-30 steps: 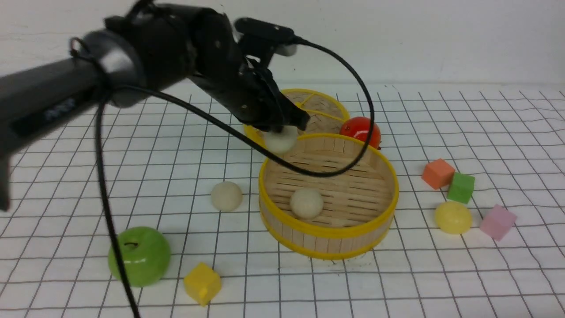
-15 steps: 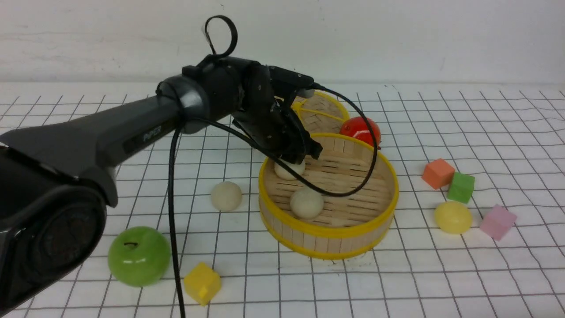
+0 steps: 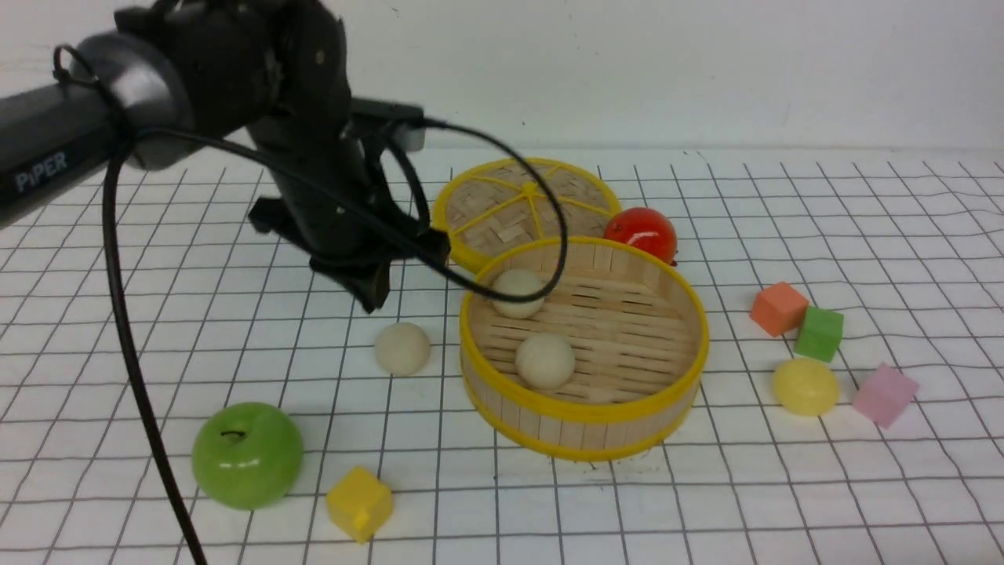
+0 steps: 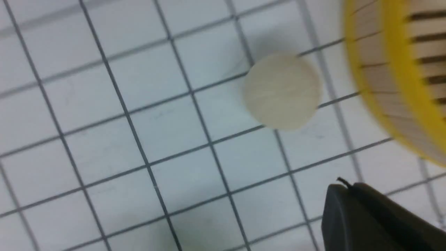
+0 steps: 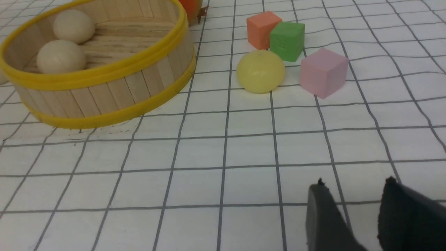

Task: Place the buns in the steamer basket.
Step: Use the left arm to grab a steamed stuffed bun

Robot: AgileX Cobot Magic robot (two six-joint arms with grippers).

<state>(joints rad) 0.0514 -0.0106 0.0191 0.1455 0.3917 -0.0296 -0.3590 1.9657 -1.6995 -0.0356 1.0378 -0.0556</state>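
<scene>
Left gripper [image 3: 375,292] hangs clenched and empty above the gridded table [image 3: 784,486], just behind and to the left of the loose cream bun [image 3: 402,348]. That bun sits on the table just beside the left wall of the steamer basket [image 3: 584,414]. Inside the basket lie two more: the far bun [image 3: 518,292] by the back wall and the near bun [image 3: 545,361] towards the front. The glossy yellow bun [image 3: 804,386] is out on the right, tight against the green cube [image 3: 820,333] and near the pink cube [image 3: 884,394]. The right gripper [image 5: 362,212] waits low over bare table, jaws apart and holding nothing, well short of it. From where I stand, the worry is the left jaws coming down shut. They would strike the round loose bun instead of straddling it and could send it rolling towards the green apple [image 3: 247,455]. Even opened, the finger on the basket side has little room and may catch the wall and shove the basket. The black cable [image 3: 549,235] droops over the rim right by the far bun, so a sideways swing could snag the rim or drag that bun. On the right, a finger could bump a cube, and the glossy bun looks likely to slip.
</scene>
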